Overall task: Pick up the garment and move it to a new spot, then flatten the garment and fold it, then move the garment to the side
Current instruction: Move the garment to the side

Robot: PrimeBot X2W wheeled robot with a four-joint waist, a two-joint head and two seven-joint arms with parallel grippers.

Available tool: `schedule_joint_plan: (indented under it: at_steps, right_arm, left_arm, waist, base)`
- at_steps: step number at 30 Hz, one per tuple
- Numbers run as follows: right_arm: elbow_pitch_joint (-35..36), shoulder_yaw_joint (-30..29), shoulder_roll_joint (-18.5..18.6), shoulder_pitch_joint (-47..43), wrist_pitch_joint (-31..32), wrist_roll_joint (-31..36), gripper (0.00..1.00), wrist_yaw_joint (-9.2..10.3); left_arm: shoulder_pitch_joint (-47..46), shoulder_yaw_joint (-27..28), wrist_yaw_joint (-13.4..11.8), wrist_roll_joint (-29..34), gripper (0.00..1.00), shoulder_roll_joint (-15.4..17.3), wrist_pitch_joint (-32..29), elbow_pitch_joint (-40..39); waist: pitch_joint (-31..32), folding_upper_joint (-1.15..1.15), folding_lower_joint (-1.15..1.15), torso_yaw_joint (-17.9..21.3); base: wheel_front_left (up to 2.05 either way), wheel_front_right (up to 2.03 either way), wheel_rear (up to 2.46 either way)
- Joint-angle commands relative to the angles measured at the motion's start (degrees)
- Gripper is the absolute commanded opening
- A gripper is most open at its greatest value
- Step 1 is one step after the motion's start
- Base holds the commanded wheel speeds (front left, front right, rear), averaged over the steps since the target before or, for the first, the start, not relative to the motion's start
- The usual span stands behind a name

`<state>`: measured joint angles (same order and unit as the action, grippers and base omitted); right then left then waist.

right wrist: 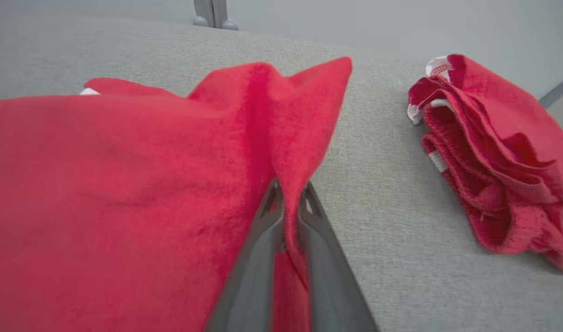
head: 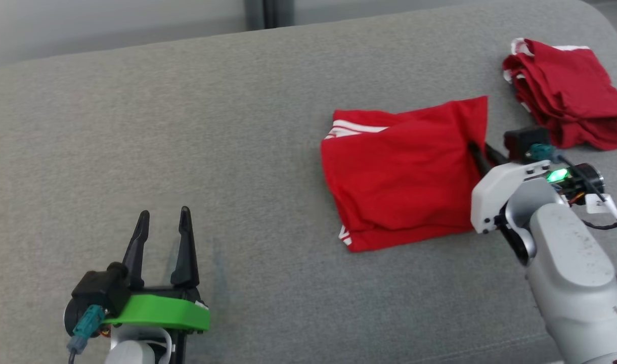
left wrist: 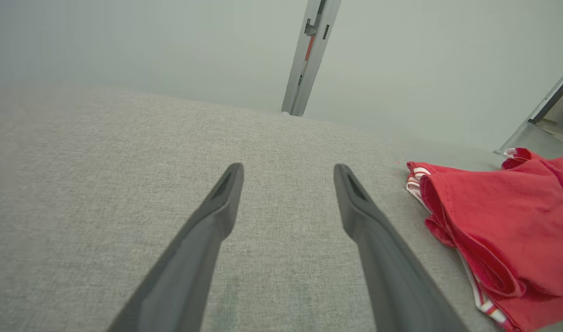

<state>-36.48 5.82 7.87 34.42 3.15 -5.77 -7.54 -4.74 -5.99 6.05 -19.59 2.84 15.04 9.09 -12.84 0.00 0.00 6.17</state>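
From 4 o'clock the right gripper (right wrist: pixel 288 193) pinches the right edge of the folded red garment (head: pixel 399 177) at 3 o'clock. The left gripper (head: pixel 164 217) is moving, spread, empty, at 7 o'clock. Another red pile (head: pixel 566 96) lies at 2 o'clock.

Soft red cloth garment (head: pixel 399 187), matt woven surface (head: pixel 187 126)

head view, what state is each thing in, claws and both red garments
left claw: open, holding nothing
right claw: shut on the folded garment's right edge
folded garment: folded flat, right edge pinched up into a peak
far garment: bunched in loose folds, no claw on it
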Motion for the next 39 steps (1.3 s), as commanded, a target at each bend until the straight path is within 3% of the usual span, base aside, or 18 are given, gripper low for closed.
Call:
schedule_joint_plan:
  at_steps: [1,8,15,27,33,39]
  right_arm:
    - [0.87,-1.08,0.75,0.91,-0.30,0.44,0.00,0.11]
    - [3.59,-4.74,2.14,1.86,-0.81,0.88,0.00,0.11]
    - [5.21,-5.85,1.84,2.16,-1.51,0.20,0.00,0.11]
    - [9.75,-1.33,3.30,7.51,0.62,-0.23,0.00,0.11]
    - [11.12,1.19,7.32,14.05,4.38,-1.66,0.00,0.11]
    - [8.49,4.37,15.93,19.57,7.20,-3.29,0.00,0.11]
  left_arm:
    - [-1.34,0.00,0.28,1.03,1.00,0.63,0.16,-0.13]
    - [-3.82,-1.23,0.74,3.01,1.00,2.40,0.16,1.55]
    - [-4.73,-3.00,0.98,3.49,1.00,3.21,0.16,3.12]
    - [-4.82,-3.95,0.69,2.97,1.00,3.21,0.16,3.96]
    - [-5.50,-4.01,0.64,2.83,1.00,2.90,0.16,3.82]
    - [-6.71,-4.66,0.78,3.40,1.00,2.65,0.15,3.36]
  waist:
    - [-3.46,0.00,0.00,7.87]
    - [-6.34,0.00,0.00,15.62]
    - [-6.75,0.00,0.00,17.74]
    - [-6.74,0.00,0.00,14.35]
    - [-7.70,0.00,0.00,11.78]
    - [-10.29,0.00,0.00,8.33]
  base:
    - [0.00,0.00,0.00]
    - [0.00,0.00,0.00]
    - [0.00,0.00,0.00]
    - [0.00,0.00,0.00]
    - [0.00,0.00,0.00]
    - [0.00,0.00,0.00]
